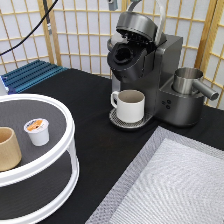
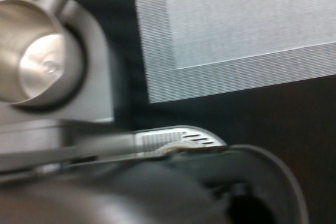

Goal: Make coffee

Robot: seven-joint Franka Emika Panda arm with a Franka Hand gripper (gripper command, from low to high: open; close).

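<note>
The coffee pod (image 1: pixel 37 131), small and white with an orange-and-white top, sits on the upper tier of a white two-tier turntable (image 1: pixel 67 150) at the exterior view's left. The dark coffee machine (image 1: pixel 145 65) stands at the top centre with its lid (image 1: pixel 136 24) raised and the pod chamber (image 1: pixel 124 56) open and dark. A white mug (image 1: pixel 131 105) stands on its drip tray. Only a sliver of my gripper (image 1: pixel 113 4) shows at the exterior view's top edge, above the lid and far from the pod. The wrist view looks down on the machine's lid handle (image 2: pixel 180 140).
A tan handleless cup (image 1: pixel 7 147) stands beside the pod on the turntable. A steel container (image 1: pixel 187 80) sits on the machine's right side, also in the wrist view (image 2: pixel 37 55). A grey woven mat (image 1: pixel 175 185) covers the bottom right. A blue rack (image 1: pixel 30 75) lies at the far left.
</note>
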